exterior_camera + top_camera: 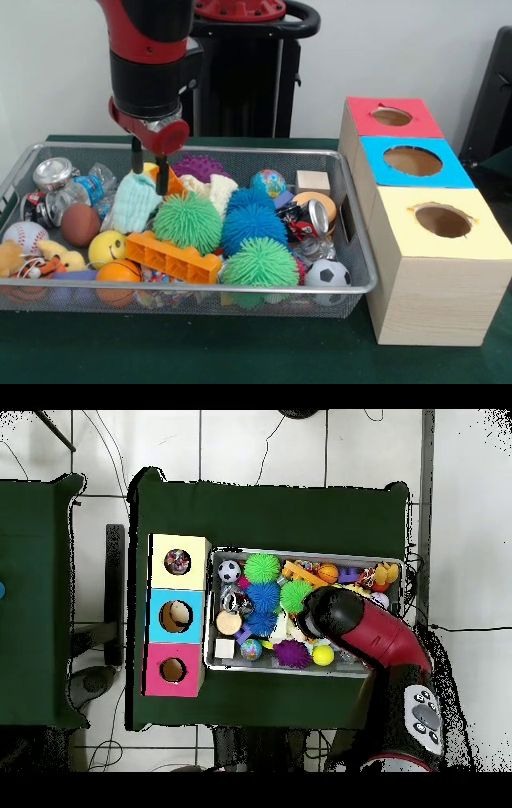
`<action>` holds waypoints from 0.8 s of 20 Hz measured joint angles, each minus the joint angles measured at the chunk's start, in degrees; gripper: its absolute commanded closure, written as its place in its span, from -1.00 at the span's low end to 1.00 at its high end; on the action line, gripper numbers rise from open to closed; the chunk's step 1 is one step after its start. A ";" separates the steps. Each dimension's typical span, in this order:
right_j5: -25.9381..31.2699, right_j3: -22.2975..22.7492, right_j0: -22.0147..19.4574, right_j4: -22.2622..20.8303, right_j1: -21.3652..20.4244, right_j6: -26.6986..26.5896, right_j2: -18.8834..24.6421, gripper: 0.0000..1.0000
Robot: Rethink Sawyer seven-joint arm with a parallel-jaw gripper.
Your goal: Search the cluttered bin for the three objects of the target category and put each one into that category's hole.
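Hanging with fingers parted over the wire bin [352, 240], the gripper [150, 166] straddles a mint sock [132, 204]; no legible writing.

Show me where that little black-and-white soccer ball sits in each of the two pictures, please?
Front view: the soccer ball lies in the wire bin's near right corner, closest to the yellow-topped box.
Overhead view: the soccer ball lies in the bin's top left corner, again next to the yellow-topped box.
Shared landmark: the yellow-topped box, at one end of the row of three boxes.
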 measured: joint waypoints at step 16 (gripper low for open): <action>-8.34 -0.27 1.01 1.27 6.66 0.00 -0.94 -1.00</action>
